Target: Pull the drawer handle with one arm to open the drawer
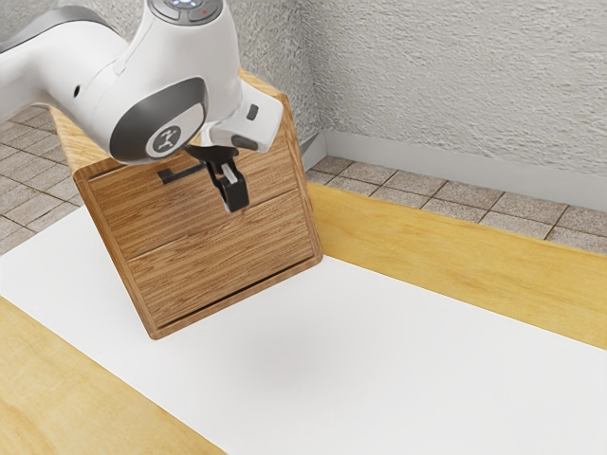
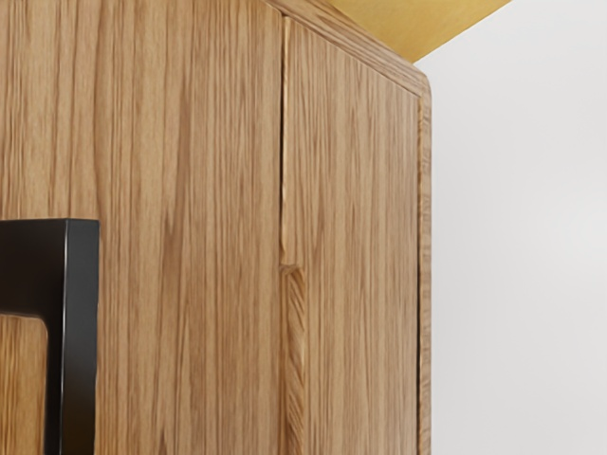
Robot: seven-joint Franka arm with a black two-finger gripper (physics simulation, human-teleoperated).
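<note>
Gripper (image 1: 231, 190) at the black bar handle (image 1: 180, 174) of the wooden cabinet's (image 1: 228, 270) upper drawer (image 1: 280, 171).

On the exterior view's left the handle stands off the drawer front, with the gripper at its right end; whether it has closed on the bar cannot be told. The cabinet sits far left on the white table (image 1: 398, 360). The bar looks rigid, slim and probably smooth, so a hold squarely across it should serve.

Flat white tabletop panel (image 1: 379, 360) runs diagonally across the exterior view. Light yellowish wood strips border it on the far side (image 1: 455, 256) and at the near corner (image 1: 76, 398). Beyond lies a grey-beige square-tiled floor (image 1: 474, 199), then a pale baseboard (image 1: 455, 156) under a rough grey plaster wall (image 1: 455, 66). The wrist view shows the same white panel (image 2: 522, 237) and a wood strip (image 2: 417, 19).
</note>
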